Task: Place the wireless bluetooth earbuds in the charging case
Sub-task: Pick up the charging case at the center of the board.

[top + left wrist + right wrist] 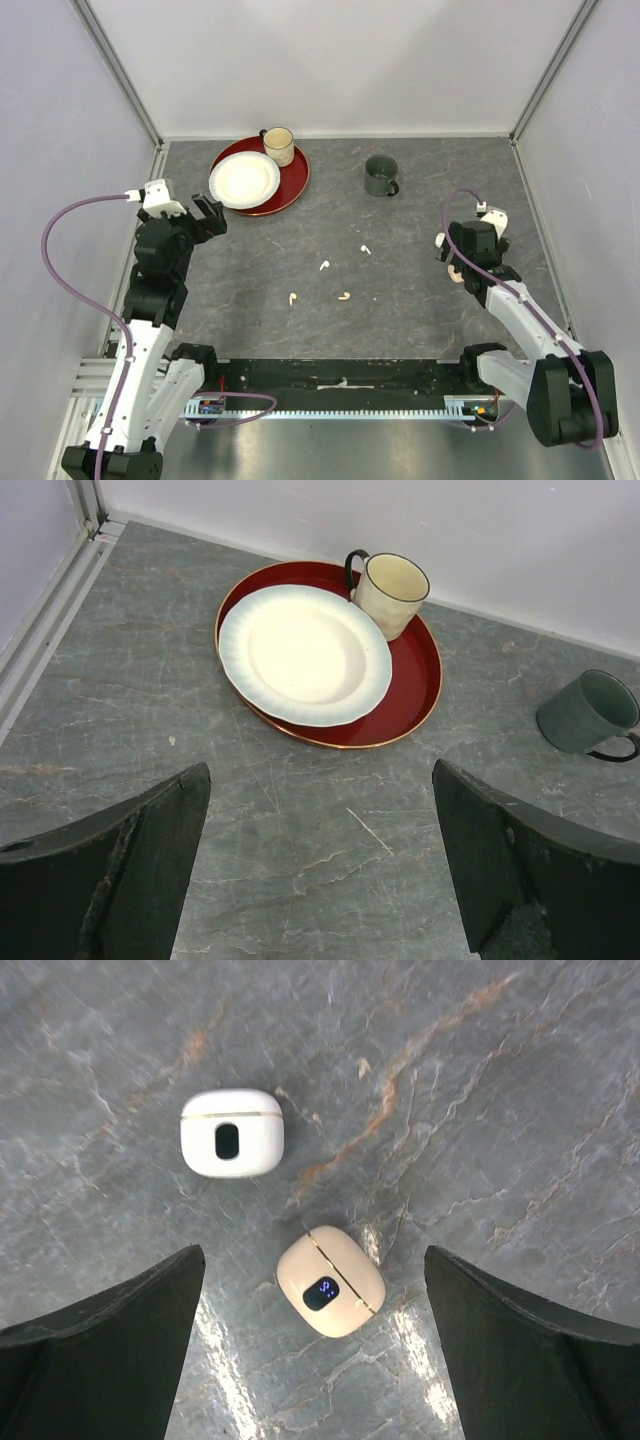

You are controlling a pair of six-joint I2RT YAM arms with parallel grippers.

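- Scanning surface (pixel 250 330), found four earbuds (pixel 324 265) lying loose near its middle.
- Spread left hand (pixel 320 770) wide, empty, facing red tray (pixel 412 685).
- Spread right hand (pixel 312 1253) wide, empty, above white case (pixel 231 1132) and peach case (pixel 331 1281).

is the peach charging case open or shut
Shut. In the right wrist view the peach charging case lies with its lid seam closed; no earbud wells show.

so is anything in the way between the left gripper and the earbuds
Nothing visible does. The earbuds lie loose on the table, and the open left gripper has a clear line to them. The red tray and dark mug stand farther back, out of that path.
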